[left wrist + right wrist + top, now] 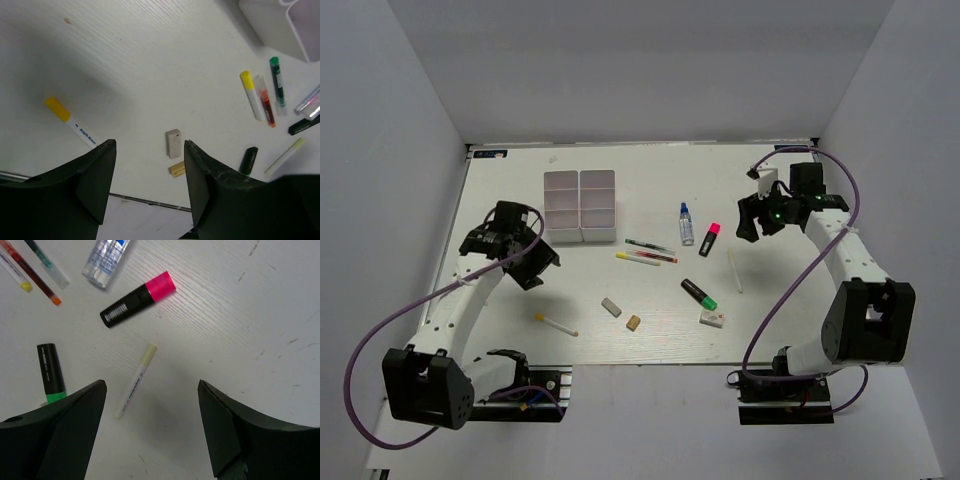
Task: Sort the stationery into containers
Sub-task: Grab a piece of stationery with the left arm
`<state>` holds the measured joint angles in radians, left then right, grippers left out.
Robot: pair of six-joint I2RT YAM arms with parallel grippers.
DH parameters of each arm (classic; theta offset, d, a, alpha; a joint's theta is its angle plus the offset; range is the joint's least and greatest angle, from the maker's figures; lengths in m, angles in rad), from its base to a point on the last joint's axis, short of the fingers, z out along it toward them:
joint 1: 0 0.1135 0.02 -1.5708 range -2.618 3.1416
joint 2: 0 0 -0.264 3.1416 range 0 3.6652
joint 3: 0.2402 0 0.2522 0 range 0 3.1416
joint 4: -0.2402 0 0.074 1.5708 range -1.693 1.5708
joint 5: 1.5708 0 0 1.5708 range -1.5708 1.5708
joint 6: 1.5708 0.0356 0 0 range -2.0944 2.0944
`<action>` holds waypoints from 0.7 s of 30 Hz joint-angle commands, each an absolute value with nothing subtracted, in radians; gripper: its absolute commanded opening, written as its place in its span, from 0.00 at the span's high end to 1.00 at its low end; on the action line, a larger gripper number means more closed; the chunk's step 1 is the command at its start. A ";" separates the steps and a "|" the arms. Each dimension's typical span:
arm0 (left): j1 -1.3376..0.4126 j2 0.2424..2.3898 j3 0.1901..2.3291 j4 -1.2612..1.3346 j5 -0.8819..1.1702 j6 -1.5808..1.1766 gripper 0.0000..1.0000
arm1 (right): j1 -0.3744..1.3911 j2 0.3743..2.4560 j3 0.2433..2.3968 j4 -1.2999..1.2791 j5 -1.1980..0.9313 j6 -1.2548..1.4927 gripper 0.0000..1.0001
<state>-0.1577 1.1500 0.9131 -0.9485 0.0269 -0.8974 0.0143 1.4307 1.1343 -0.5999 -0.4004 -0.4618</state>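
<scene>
The white six-compartment containers (580, 205) stand at the back left, with no stationery showing inside. Loose stationery lies in front of them: a glue bottle (686, 224), a pink-capped highlighter (709, 239), thin pens (651, 250), a green-capped highlighter (699, 294), and a white marker (734, 270). Nearer the front lie a grey eraser (611, 307), a tan eraser (633, 323), a white eraser (712, 319) and a yellow-tipped marker (556, 324). My left gripper (149, 145) hovers open and empty over bare table behind the front yellow-tipped marker. My right gripper (151, 385) hangs open and empty over bare table beside the white marker (135, 381).
Grey walls close in the table on the left, right and back. The table's front edge (145, 200) runs well in front of my left fingers. A second yellow-tipped marker (251, 95) lies beside the pens (265, 102).
</scene>
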 commanded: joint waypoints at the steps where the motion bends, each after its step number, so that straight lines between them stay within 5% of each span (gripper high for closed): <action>1: -0.163 1.137 0.954 -1.170 -0.078 -1.026 0.33 | 0.012 1.483 1.135 -0.505 -0.501 -0.367 0.20; 21: -0.212 1.250 0.749 -1.049 -0.132 -1.155 0.38 | 0.014 1.571 1.187 -0.468 -0.531 -0.382 0.24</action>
<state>-0.2028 1.2335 0.7631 -1.0878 -0.0929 -1.1412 0.0143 1.5707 1.1446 -0.4961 -0.5053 -0.3958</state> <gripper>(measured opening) 0.632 0.758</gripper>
